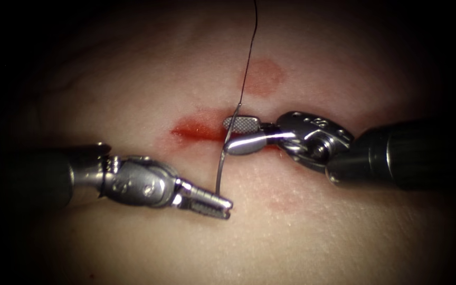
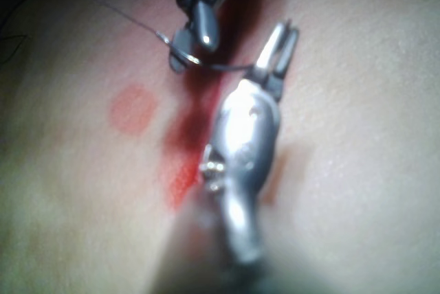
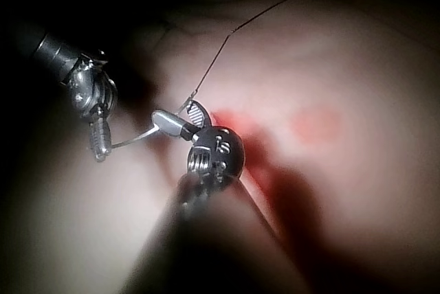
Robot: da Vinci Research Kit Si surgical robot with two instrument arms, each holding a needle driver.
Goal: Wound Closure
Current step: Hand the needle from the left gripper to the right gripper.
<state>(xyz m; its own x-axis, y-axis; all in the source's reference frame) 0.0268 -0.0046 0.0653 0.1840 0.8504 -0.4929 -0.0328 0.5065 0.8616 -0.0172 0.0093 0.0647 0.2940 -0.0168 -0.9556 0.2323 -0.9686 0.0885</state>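
The cut (image 1: 199,129) is a red streak across the pale tissue (image 1: 133,79). The curved needle (image 1: 221,163) stands over the cut, free of the tissue. My left tool (image 1: 229,207) comes in from the left below the cut, shut on the needle's lower end. My right tool (image 1: 228,135) comes in from the right, its jaws open astride the needle's upper part near the thread end. The dark thread (image 1: 247,58) runs up and away from the needle. The left wrist view shows the left tool (image 2: 287,29) and the needle (image 2: 213,66). The right wrist view shows the right tool (image 3: 175,114) and the needle (image 3: 134,139).
A round red fluid stain (image 1: 262,76) lies on the tissue above the cut, right of the thread. Fainter pink marks (image 1: 281,200) lie below the cut. Both shafts lie low over the tissue on either side.
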